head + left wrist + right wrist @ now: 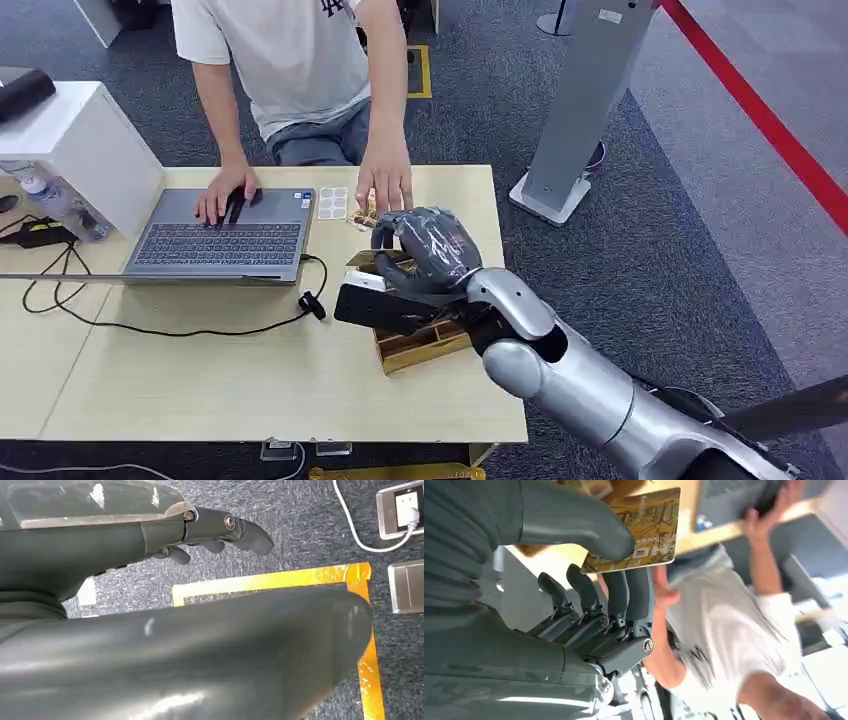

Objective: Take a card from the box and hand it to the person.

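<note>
1. Right hand (430, 250) — raised over the far right part of the table (250, 390), above the box (420, 345). In the right wrist view its thumb (574, 520) and dark fingers (624, 595) are clamped on a card (644, 530).
2. Card — gold-brown with printed markings, pinched by one edge, the rest of its face standing free beyond the fingertips. In the head view the hand's back hides most of it.
3. Box — a wooden, compartmented tray on the table's right side, near the right edge, partly covered by the right forearm (560, 370). A black block (375, 308) at the wrist overlaps its left side.
4. Person (300, 70) — sits at the far edge of the table in a white shirt. One of the person's hands (385, 180) reaches over the far edge, just beyond the robot's fingers; whether it touches the card cannot be told. The other hand (225, 195) rests on the laptop (225, 240).
5. Laptop — open, at the far left of the table; a black cable (180, 325) loops across the tabletop in front of it.
6. Open room — bare tabletop spreads along the near edge, left of the box.
7. Left hand (215, 532) — hangs over grey carpet and yellow floor tape (280, 580); fingers loosely apart, holding nothing.
</note>
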Robot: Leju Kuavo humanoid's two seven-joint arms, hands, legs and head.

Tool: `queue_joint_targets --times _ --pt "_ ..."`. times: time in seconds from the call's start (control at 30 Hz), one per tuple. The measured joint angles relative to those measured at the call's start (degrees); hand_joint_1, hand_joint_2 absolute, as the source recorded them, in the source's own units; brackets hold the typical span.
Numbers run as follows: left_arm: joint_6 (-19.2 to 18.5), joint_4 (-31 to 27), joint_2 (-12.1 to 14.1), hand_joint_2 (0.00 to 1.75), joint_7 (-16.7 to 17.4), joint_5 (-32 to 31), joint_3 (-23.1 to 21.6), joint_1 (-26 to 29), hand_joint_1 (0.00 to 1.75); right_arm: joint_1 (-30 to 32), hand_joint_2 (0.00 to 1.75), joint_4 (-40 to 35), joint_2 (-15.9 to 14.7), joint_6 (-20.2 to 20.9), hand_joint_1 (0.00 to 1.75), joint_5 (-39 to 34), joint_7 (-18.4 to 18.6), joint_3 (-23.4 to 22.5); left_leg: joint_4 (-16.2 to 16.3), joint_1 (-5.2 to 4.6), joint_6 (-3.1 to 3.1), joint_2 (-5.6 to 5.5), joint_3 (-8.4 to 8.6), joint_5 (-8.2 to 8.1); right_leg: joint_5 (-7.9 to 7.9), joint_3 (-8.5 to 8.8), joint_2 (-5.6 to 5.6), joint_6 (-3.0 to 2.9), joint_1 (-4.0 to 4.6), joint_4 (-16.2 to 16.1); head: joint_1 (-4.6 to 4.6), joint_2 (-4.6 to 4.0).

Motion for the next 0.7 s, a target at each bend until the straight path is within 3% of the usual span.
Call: queue_joint_targets --times 0.33,0.53,0.67,0.7 --pt "0.20 -0.02 -0.02 0.00 -0.33 0.37 -0.04 0.08 0.00 1.95 1.75 -0.06 0.64 -17.06 1.52 11.30 -4.72 0.70 0.00 0.00 0.00 -0.02 -0.04 0.00 0.00 0.00 -0.01 0.00 0.00 0.00 0.07 0.00" --pt "0.20 -0.02 -0.18 0.00 -0.31 0.39 -0.09 0.03 0.00 4.19 1.75 6.12 2.56 -31.64 1.52 22.05 -7.34 0.79 0.00 0.00 0.00 -0.03 -0.07 0.00 0.00 -0.01 -0.02 0.00 0.00 0.00 0.00 0.00" --pt "0.33 -0.02 -0.31 0.00 -0.31 0.35 -0.11 0.00 0.00 5.39 1.75 9.55 3.76 -35.19 1.52 26.92 -8.43 0.20 0.00 0.00 0.00 -0.03 -0.07 0.00 0.00 -0.02 -0.02 0.00 0.00 0.00 0.04 0.00" --pt "0.31 0.00 -0.31 1.75 -0.31 0.31 -0.13 -0.03 0.00 5.71 1.75 10.34 4.09 -35.30 0.00 27.58 -8.83 -0.04 0.00 0.00 0.00 -0.03 -0.06 0.00 0.00 -0.02 -0.02 0.00 0.00 0.00 0.02 0.00"
